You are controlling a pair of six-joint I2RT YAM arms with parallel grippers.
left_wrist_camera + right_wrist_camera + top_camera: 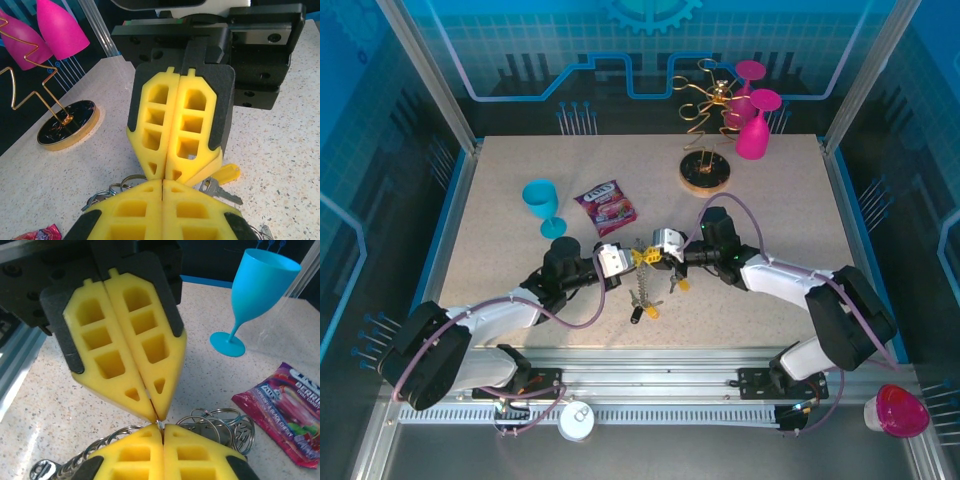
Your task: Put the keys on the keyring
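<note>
At the centre of the speckled table (770, 200), just below the middle of the overhead view, the left gripper (640, 257) and right gripper (664, 262) meet tip to tip, both clenched, though I cannot tell whether either nips metal. Just beneath those tips sits the keyring (118, 432) with its chain (75, 467), a yellow-headed key (227, 174) beside it. Threading looks to be the step in hand; next, a key's hole needs a fine, aligned slide onto the wire while the loop is steadied.

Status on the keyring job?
Left gripper, right gripper: jaws shut, tip to tip. Keyring and keys under tips; grip unclear. Snack packet beside, not blocking.
</note>
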